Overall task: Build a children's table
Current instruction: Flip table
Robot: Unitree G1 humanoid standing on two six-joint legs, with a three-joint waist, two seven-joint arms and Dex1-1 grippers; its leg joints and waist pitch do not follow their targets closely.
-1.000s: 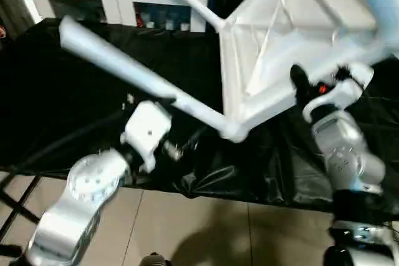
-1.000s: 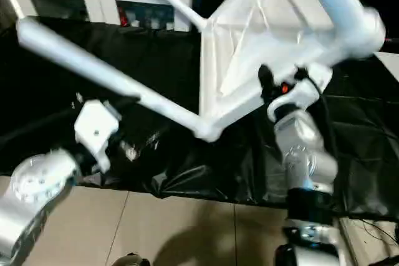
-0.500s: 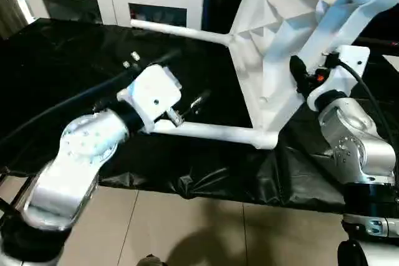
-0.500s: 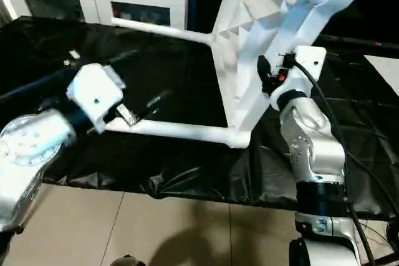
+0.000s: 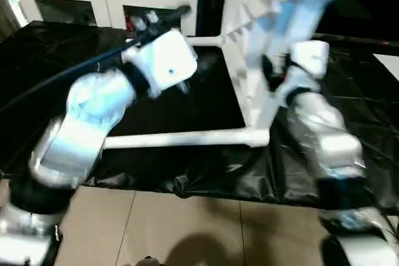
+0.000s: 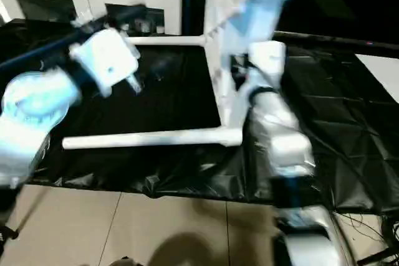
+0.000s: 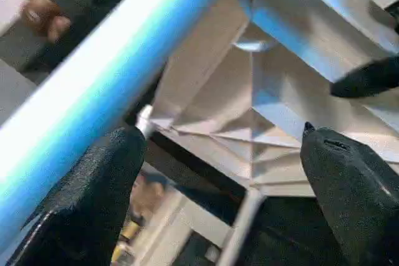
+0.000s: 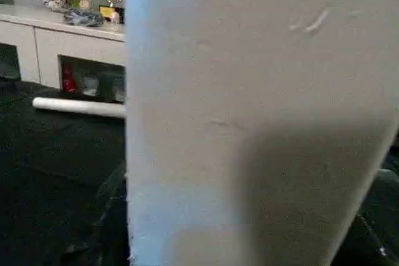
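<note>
Legs [image 5: 181, 139] socketed into tabletop [image 5: 252, 48], tipped on edge; uprighting left, apparently. Left gripper [image 7: 218, 154] wide open, empty beside a leg; right gripper [image 5: 274, 73] at the top, grip unclear.

From head height we look forward and down, both eye views sharing the black-draped desk [image 5: 187, 172]. Our left wrist camera peers closely between its end effector [image 7: 218, 172] fingers. Our right wrist camera sits pressed near the white plastic ribbed table [image 8: 262, 123].
</note>
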